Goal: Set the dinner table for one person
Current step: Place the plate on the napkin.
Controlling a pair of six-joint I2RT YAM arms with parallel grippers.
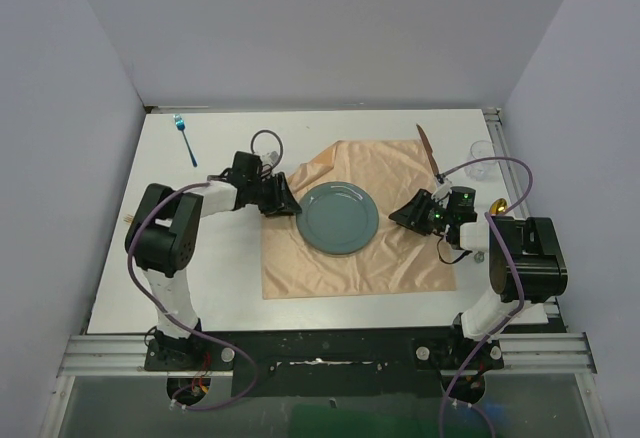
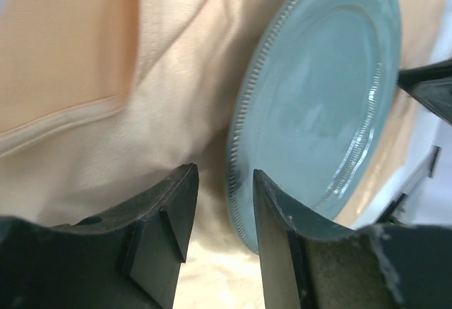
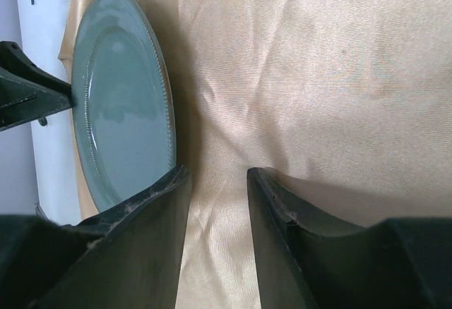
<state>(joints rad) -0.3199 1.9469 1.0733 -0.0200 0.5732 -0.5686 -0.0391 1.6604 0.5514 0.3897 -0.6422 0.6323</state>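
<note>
A grey-green plate (image 1: 338,218) lies in the middle of a peach-orange cloth (image 1: 372,161) spread on the white dinner table (image 1: 210,293). My left gripper (image 1: 292,203) is low at the plate's left rim. In the left wrist view the left gripper (image 2: 224,173) is open, and the plate (image 2: 318,97) has its rim just inside the gap, beside the right finger. My right gripper (image 1: 398,216) hovers over the cloth, a little right of the plate. In the right wrist view the right gripper (image 3: 217,173) is open, with only cloth (image 3: 318,76) beneath and the plate (image 3: 120,104) to its left.
A blue fork (image 1: 185,138) lies at the table's far left. A brown knife (image 1: 430,150) rests at the cloth's far right corner. A clear glass (image 1: 482,150) stands near the right rail, with a gold-coloured item (image 1: 497,205) partly hidden behind the right arm.
</note>
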